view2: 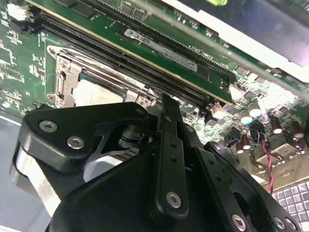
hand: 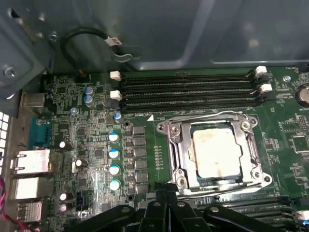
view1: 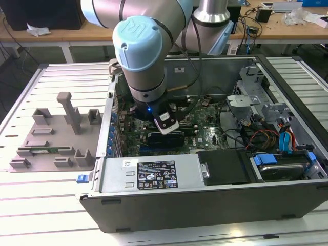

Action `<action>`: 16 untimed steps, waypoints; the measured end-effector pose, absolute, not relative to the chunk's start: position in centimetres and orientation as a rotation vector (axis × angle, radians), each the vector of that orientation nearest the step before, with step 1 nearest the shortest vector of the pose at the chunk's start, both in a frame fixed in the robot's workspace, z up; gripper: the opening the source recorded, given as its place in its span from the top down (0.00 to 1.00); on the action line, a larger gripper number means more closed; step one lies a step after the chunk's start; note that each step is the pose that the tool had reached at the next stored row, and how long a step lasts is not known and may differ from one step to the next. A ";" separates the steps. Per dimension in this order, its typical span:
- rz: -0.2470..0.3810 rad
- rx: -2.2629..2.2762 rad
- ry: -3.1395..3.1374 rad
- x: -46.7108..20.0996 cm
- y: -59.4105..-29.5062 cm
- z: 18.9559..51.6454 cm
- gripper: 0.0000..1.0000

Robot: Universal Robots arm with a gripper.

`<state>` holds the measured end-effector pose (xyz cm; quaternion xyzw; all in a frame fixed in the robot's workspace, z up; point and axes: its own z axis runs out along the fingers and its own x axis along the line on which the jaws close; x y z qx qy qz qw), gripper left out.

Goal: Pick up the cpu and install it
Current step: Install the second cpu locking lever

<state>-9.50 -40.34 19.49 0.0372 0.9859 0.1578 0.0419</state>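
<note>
Hovering low inside the open computer case (view1: 215, 205), end effector (hand: 166, 203) just beside the cpu (hand: 216, 153) — seated flat in its socket frame (hand: 212, 118); fingers shut on nothing.

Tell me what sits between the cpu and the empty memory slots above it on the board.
In the first wrist view, the metal socket frame runs between the cpu and the memory slots, with a thin strip of green motherboard beyond it.
</note>
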 end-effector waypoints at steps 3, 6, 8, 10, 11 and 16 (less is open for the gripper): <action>0.484 0.114 3.017 -9.5 -40.2 19.3 0.89; 0.484 0.114 3.017 -9.5 -40.1 19.2 0.89; 0.480 0.114 3.018 -9.5 -40.1 19.4 0.89; 0.477 0.113 3.018 -9.5 -40.1 19.6 0.89; 0.474 0.113 3.018 -9.5 -40.1 19.9 0.89; 0.451 0.113 3.021 -9.5 -40.0 21.5 0.89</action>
